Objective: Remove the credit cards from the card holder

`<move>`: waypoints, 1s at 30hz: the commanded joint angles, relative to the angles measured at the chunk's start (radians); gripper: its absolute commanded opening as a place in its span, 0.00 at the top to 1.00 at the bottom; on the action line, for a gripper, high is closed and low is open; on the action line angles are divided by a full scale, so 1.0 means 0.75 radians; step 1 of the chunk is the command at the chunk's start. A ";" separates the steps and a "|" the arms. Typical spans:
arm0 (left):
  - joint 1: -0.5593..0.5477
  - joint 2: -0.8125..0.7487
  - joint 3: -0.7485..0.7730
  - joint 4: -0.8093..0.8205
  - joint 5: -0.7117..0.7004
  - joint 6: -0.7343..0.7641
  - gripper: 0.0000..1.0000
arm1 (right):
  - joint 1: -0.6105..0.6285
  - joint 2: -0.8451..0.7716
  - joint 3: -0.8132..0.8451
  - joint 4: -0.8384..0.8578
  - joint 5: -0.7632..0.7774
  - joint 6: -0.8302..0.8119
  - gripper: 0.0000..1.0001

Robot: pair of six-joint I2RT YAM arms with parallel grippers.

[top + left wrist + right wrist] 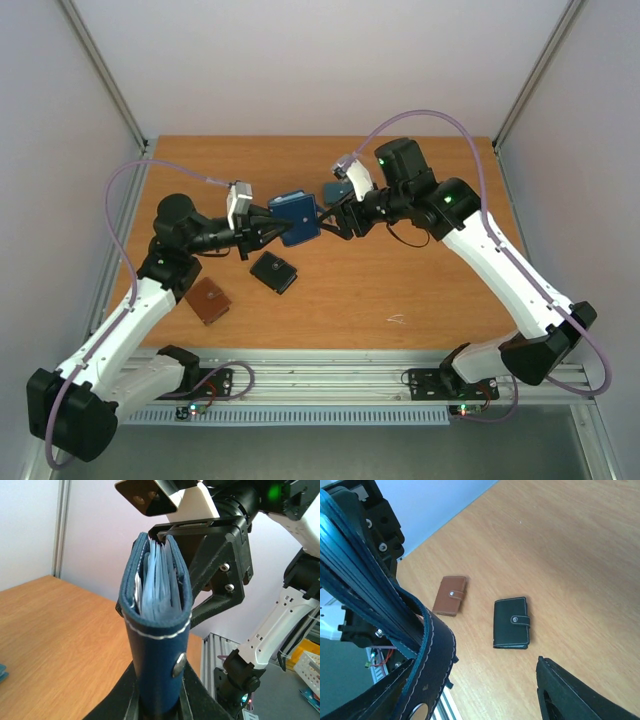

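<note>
The card holder [297, 218], a dark navy folding wallet, is held up off the table with my left gripper [268, 234] shut on its spine end. In the left wrist view it stands upright [159, 640] between my fingers, and its pale blue inner pockets [157, 587] fan open at the top. No credit cards show; whatever the pockets hold is hidden. My right gripper [335, 222] is at the holder's open end, jaws open. In the right wrist view the holder's flap [427, 655] lies along the left and one finger [575, 695] stands well apart at the lower right.
A black wallet [273, 271] [511, 623] and a brown wallet [208, 300] [450, 595] lie on the wooden table [420, 280] under the left arm. A teal wallet [335, 190] lies behind the right gripper. Frame posts stand at the back corners.
</note>
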 commanded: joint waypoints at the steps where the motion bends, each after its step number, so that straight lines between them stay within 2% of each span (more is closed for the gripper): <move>1: -0.006 -0.034 0.002 0.145 0.143 -0.003 1.00 | -0.040 -0.056 -0.017 0.034 -0.056 -0.029 0.38; 7: -0.006 -0.027 0.010 0.151 0.210 0.031 1.00 | -0.087 -0.057 0.006 0.012 -0.158 -0.056 0.42; 12: -0.006 -0.020 0.014 0.157 0.227 0.037 1.00 | -0.093 0.014 0.126 -0.133 -0.259 -0.075 0.45; 19: -0.006 -0.012 0.024 0.136 0.229 0.033 1.00 | -0.075 0.020 0.108 -0.135 -0.453 -0.128 0.38; 30: -0.006 0.020 0.038 0.151 0.270 0.029 1.00 | 0.006 0.126 0.179 -0.057 -0.576 -0.116 0.39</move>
